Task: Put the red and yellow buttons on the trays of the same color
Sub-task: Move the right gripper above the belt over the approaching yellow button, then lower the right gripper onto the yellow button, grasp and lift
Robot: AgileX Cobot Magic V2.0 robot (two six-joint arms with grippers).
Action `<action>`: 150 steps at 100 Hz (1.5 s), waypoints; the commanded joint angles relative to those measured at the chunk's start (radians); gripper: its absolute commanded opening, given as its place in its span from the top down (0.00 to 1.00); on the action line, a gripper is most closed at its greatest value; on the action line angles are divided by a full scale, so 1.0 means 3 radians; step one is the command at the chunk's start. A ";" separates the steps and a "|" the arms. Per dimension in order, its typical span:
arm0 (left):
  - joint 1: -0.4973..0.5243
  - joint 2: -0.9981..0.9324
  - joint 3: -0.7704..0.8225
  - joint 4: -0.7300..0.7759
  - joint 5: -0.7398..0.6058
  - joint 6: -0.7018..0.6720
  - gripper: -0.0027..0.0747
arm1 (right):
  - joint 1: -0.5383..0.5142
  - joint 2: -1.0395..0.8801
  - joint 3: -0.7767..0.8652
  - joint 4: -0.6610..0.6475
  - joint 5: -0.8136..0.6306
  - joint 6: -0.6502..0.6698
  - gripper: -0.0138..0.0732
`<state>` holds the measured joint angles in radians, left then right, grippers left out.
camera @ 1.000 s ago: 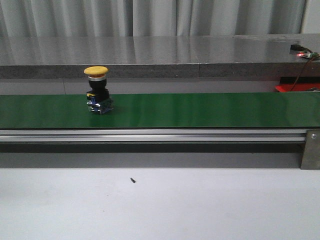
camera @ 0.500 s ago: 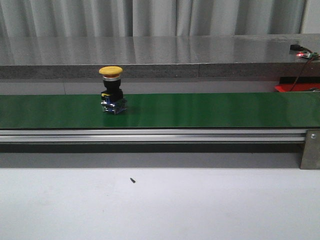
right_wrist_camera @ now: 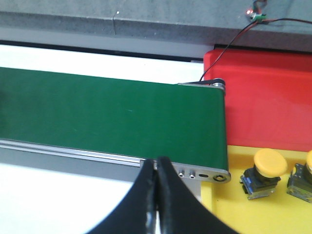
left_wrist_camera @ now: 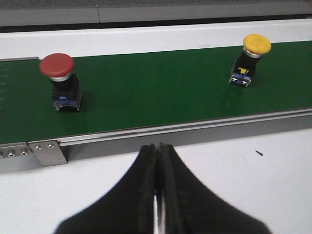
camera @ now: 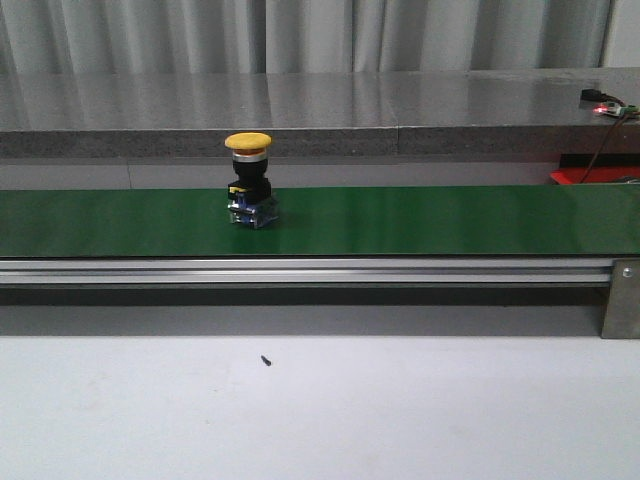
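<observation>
green belt (camera: pixel 420 220): carries an upright yellow button (camera: pixel 249 180) left of centre
red button (left_wrist_camera: pixel 60 82): upright on the belt, well apart from it
left gripper (left_wrist_camera: pixel 157 151): fingers together, holding nothing
right gripper (right_wrist_camera: pixel 156 168): fingers together
yellow tray (right_wrist_camera: pixel 273 214): two yellow-capped buttons

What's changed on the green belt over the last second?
The yellow button has ridden rightward along the green belt in the front view, still upright. Nothing was grasped or released. The small dark speck on the table in front has stayed put.
</observation>
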<state>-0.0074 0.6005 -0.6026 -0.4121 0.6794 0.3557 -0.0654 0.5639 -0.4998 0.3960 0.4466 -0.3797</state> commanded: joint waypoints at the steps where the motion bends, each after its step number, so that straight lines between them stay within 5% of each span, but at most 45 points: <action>1: -0.0025 -0.0135 -0.0015 -0.0106 -0.0261 0.0005 0.99 | 0.0007 0.0251 -0.0327 0.0010 -0.0103 -0.0014 0.92; 49: -0.0025 -0.0250 0.0014 -0.0106 -0.0217 0.0005 0.99 | 0.0444 0.1770 -0.1823 0.0013 0.0784 -0.0014 0.88; 58: -0.0025 -0.0250 0.0014 -0.0106 -0.0217 0.0005 0.99 | 0.0590 0.2054 -0.2053 0.0020 0.0930 -0.0014 0.73; 75: -0.0025 -0.0250 0.0014 -0.0106 -0.0217 0.0005 0.99 | 0.0889 0.2547 -0.2461 0.0031 0.1083 -0.0014 0.25; 87: -0.0025 -0.0250 0.0014 -0.0106 -0.0217 0.0005 0.99 | 0.1081 0.2858 -0.2698 -0.0032 0.1103 -0.0024 0.08; 113: -0.0025 -0.0250 0.0014 -0.0106 -0.0217 0.0005 0.99 | 0.1434 0.3374 -0.3086 -0.0479 0.1071 -0.0044 0.08; 150: -0.0025 -0.0250 0.0014 -0.0106 -0.0217 0.0005 0.99 | 0.1682 0.3765 -0.3267 -0.0517 0.0867 -0.0041 0.08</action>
<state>-0.0074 0.5225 -0.5699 -0.4121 0.6748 0.3557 0.4333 1.7156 -1.4376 0.2387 0.7553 -0.3836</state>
